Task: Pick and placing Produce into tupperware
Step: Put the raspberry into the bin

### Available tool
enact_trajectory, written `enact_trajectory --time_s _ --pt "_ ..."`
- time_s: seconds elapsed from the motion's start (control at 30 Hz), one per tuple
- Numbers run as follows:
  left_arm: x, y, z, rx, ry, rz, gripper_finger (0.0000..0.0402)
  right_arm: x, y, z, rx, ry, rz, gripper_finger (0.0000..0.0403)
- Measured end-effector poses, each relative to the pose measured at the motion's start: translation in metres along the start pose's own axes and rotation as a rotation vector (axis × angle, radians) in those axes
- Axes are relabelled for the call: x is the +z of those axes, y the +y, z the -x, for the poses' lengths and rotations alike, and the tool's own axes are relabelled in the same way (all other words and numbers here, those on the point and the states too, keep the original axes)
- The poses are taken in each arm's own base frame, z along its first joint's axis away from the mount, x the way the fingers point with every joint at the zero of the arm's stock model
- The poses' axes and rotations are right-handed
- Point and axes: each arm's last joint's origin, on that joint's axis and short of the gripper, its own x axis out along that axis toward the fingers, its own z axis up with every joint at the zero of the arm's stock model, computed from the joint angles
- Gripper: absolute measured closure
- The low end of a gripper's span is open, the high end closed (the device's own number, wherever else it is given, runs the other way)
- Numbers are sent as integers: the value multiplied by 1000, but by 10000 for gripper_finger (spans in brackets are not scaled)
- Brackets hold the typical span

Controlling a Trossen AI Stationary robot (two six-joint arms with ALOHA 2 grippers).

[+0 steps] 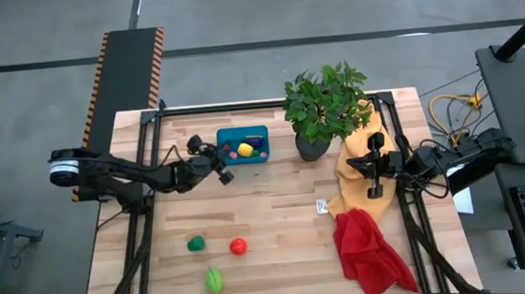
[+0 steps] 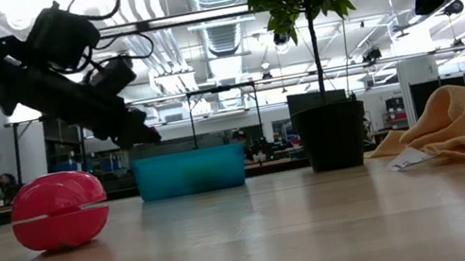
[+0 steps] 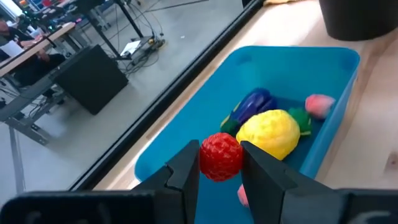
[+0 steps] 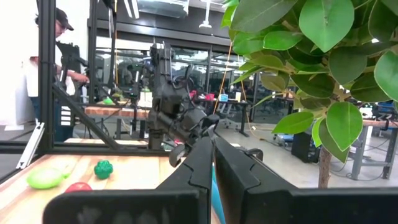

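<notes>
The teal tupperware [image 1: 243, 147] stands near the table's far edge, left of the potted plant. It shows in the left wrist view [image 3: 186, 130] and in the low view [image 2: 190, 172]. Inside lie a yellow piece [image 3: 268, 134], a purple one [image 3: 252, 106] and a pink one [image 3: 319, 104]. My left gripper [image 1: 223, 172] hangs at the box's left end, shut on a red bumpy fruit [image 3: 219, 157]. On the near part of the table lie a dark green piece [image 1: 196, 243], a red one [image 1: 238, 247] and a light green one [image 1: 215, 280]. My right gripper [image 1: 375, 183] waits, shut, over the yellow cloth. My left gripper pinches the red bumpy fruit by its two opposite sides [image 3: 204, 163] between both fingers [image 3: 186, 171]. The fingers slant down from the table's left side. The fruit is lifted clear, above the tupperware's left end.
A potted plant [image 1: 321, 109] stands right of the tupperware. A yellow cloth [image 1: 363, 172] and a red cloth [image 1: 369, 251] lie at the table's right side, with a small white tag [image 1: 323, 206] beside them. Bare wood lies between the loose pieces and the box.
</notes>
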Motion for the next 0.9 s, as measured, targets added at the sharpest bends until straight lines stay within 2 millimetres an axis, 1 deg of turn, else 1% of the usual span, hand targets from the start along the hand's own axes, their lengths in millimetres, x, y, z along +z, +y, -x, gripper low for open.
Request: enact_trajectory --time_s 0.43,0.73,0.8,0.9 --pt "-8 -5 -5 -4 37 -34 315 0 0 0 0 1 1 394" --pt "-3 -4 -3 -45 12 -59 314 0 0 0 0 1 0 394" --pt "-3 -3 -2 -47 9 -57 307 0 0 0 0 1 0 394" --pt "-3 -3 -2 -46 9 -57 282 0 0 0 0 1 0 394"
